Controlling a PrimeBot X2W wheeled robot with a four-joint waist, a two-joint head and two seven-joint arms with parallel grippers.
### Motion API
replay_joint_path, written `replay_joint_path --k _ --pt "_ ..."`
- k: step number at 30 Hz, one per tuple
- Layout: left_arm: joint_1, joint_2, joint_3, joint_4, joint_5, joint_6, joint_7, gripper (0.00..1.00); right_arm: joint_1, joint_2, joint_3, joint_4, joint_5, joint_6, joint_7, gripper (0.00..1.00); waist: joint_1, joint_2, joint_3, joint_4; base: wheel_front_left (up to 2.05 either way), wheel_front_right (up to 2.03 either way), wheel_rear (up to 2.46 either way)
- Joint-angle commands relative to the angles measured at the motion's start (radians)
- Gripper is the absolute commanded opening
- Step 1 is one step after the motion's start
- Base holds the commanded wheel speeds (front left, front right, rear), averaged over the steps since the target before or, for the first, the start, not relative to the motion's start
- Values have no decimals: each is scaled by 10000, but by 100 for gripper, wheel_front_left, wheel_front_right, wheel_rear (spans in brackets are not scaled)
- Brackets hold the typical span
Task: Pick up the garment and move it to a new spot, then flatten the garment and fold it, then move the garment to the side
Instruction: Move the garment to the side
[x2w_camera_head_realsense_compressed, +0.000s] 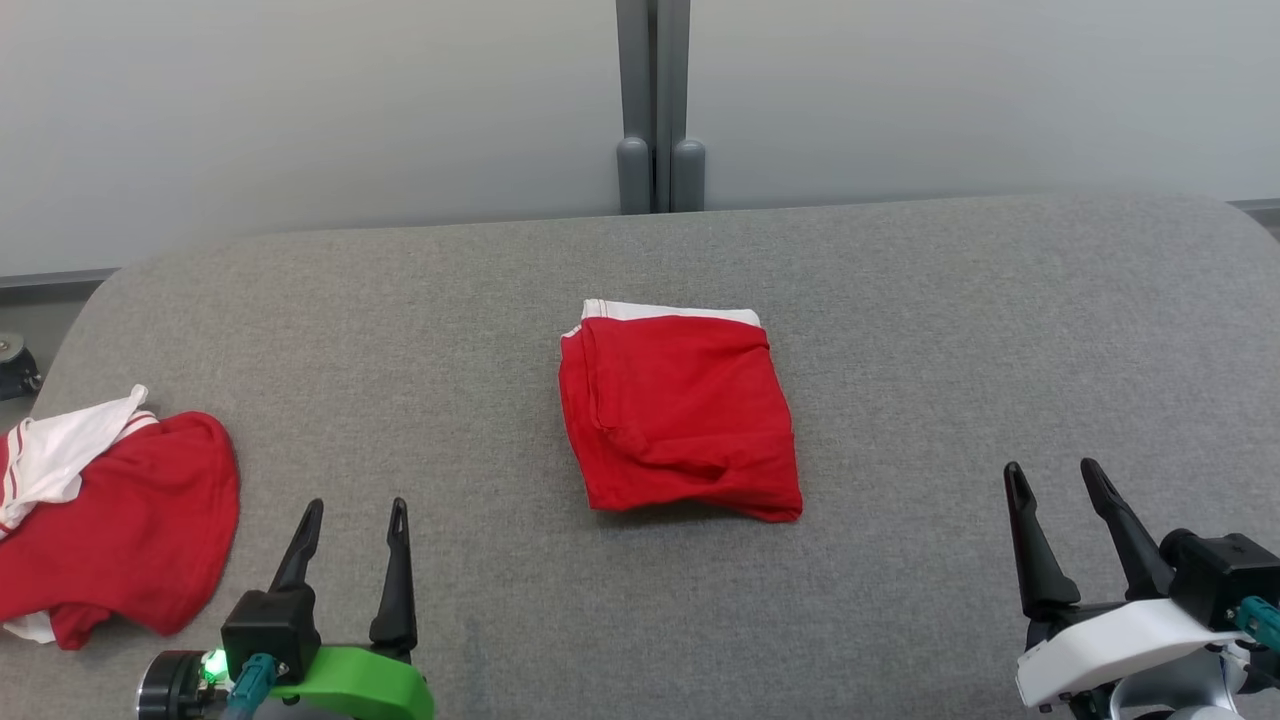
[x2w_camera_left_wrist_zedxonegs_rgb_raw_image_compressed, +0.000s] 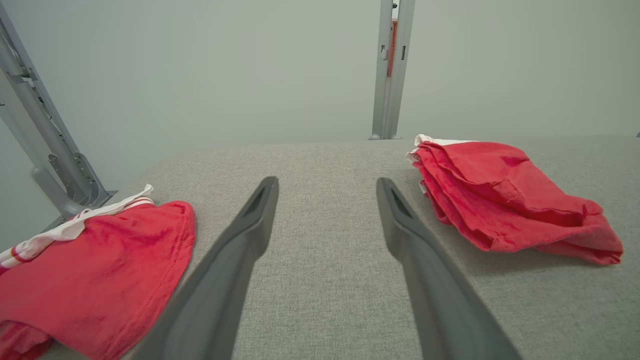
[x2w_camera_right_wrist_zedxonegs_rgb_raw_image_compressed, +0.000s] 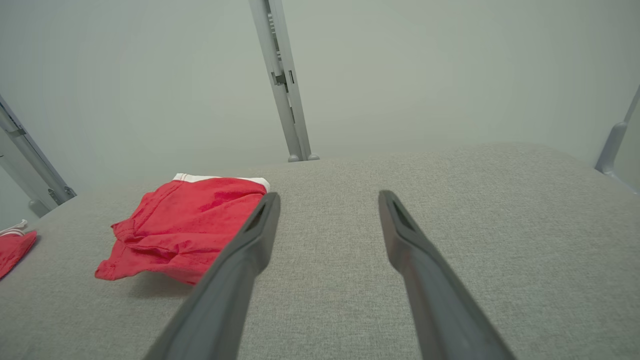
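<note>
Head view, looking down: finds the red garment (x2w_camera_head_realsense_compressed: 680, 415) folded into a compact rectangle at mid worktop (x2w_camera_head_realsense_compressed: 950, 330), white waistband edge to the far side, near hem slightly rumpled. Sits centred, presumably so both arms reach it alike for folding. Holds nothing on either side: left jaws spread wide at lower left, right jaws spread wide at lower right, both low near the front edge and well apart from the cloth. Looks like folding done, with only the shift aside yet to do. Shows a second red-and-white garment (x2w_camera_head_realsense_compressed: 110, 520) crumpled at the far left, perhaps waiting its turn.
</note>
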Motion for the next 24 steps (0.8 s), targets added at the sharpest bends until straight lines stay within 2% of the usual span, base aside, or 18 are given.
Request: replay_joint_path --k 1,9,14,19,24 --pt "4 79 -14 18 -89 56 -4 100 109 22 -35 -57 -56 -14 18 100 0 -1 -4 3 0 0 0" --pt "-320 47 -106 58 -65 34 -68 100 -2 -38 -125 -101 -101 -14 54 100 0 -1 71 175 0 0 0" --pt "-810 -74 -203 -119 -35 5 -141 100 -400 -319 -238 142 -45 -14 118 100 0 -1 646 657 0 0 0" --pt "-1640 -348 -385 -232 101 -69 -329 100 -1464 -811 -120 975 208 -14 154 100 0 -1 1756 1391 0 0 0" --pt "-2466 -689 -448 -34 191 -102 -551 100 -2936 -1175 429 2359 504 -14 111 100 0 -1 2730 2069 0 0 0"
